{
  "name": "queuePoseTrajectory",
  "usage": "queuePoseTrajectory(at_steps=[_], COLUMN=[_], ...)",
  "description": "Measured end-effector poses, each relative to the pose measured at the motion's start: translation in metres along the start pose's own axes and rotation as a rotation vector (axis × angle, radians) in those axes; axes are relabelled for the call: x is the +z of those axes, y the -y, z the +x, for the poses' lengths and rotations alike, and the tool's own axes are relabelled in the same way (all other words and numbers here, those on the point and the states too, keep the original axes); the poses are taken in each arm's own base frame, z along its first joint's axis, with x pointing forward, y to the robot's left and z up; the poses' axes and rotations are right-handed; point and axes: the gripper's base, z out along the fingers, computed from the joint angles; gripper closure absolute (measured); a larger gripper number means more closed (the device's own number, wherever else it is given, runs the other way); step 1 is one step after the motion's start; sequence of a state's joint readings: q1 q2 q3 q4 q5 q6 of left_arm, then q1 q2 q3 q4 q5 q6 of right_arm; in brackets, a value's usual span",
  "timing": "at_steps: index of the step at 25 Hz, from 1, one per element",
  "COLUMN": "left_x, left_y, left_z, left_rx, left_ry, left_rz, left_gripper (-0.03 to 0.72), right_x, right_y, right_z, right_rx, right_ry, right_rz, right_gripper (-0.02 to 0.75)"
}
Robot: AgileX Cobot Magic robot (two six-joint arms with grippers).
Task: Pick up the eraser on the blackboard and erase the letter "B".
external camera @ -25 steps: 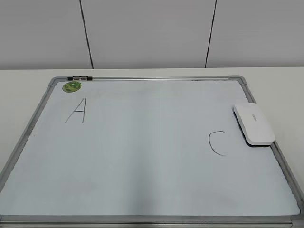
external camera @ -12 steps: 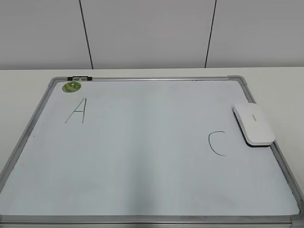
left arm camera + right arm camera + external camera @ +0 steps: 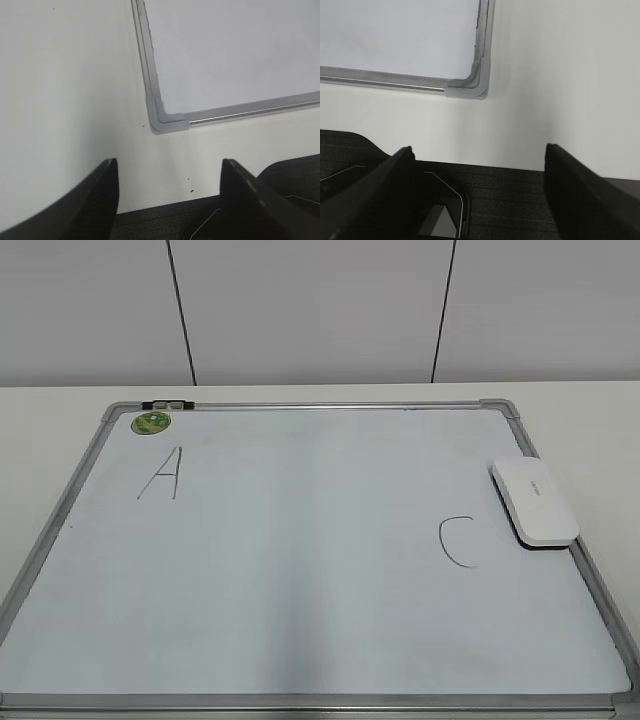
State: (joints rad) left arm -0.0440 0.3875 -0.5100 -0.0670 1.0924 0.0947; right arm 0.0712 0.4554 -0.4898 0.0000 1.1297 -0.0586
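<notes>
The blackboard (image 3: 330, 570) lies flat on the white table, a pale board with a silver frame. The white eraser (image 3: 534, 502) rests on its right edge. A black "A" (image 3: 163, 473) is at the upper left and a "C" (image 3: 457, 541) at the right, next to the eraser. No letter "B" shows on the board. Neither arm appears in the exterior view. My left gripper (image 3: 169, 170) is open and empty above the table's near edge, by the board's near left corner (image 3: 167, 120). My right gripper (image 3: 479, 155) is open and empty by the near right corner (image 3: 470, 90).
A round green sticker (image 3: 152, 423) and a small black clip (image 3: 168, 404) sit at the board's far left corner. A dark fabric surface (image 3: 510, 200) runs below the table's near edge. A pale panelled wall stands behind the table.
</notes>
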Motion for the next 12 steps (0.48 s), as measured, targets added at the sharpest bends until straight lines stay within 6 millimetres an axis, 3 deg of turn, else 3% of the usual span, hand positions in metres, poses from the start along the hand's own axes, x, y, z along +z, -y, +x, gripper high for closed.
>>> queuePoseTrajectory(at_steps=[6, 12], left_x=[-0.001, -0.017], left_y=[0.000, 0.001], left_z=[0.001, 0.012], left_rx=[0.000, -0.004], left_ry=[0.010, 0.134], left_rz=[-0.002, -0.020], left_gripper=[0.227, 0.227], right_x=[-0.002, -0.021], right_y=[0.000, -0.001], right_z=[0.001, 0.017], right_rx=[0.002, 0.002], right_ry=[0.018, 0.183], right_rz=[0.001, 0.011], right_gripper=[0.148, 0.149])
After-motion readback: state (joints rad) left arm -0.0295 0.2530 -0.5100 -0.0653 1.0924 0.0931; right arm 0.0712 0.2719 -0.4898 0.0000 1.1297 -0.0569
